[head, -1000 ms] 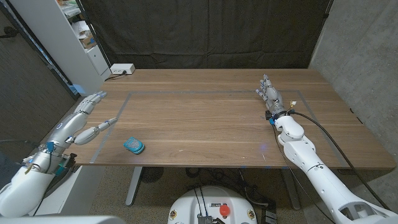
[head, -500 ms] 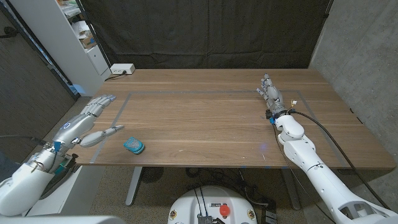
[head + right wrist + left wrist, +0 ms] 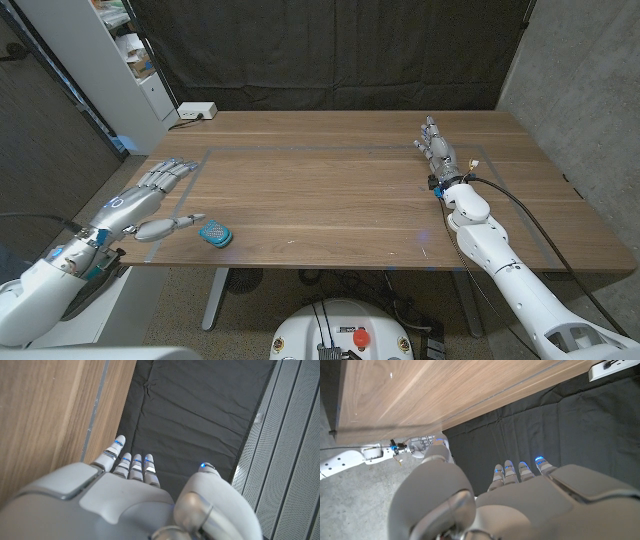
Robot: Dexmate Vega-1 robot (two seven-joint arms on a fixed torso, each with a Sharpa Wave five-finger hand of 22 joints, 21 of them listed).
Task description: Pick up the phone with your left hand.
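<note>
1. Your left hand [image 3: 148, 197] was over the counter's [image 3: 340, 200] near left corner, fingers spread wide and holding nothing.
2. The phone [image 3: 215, 234], a small teal thing, lay on the counter near its front edge, just beside your left thumb tip but apart from it.
3. Your right hand [image 3: 437, 150] was at the far right of the counter, fingers straight and apart, gripping nothing.
</note>
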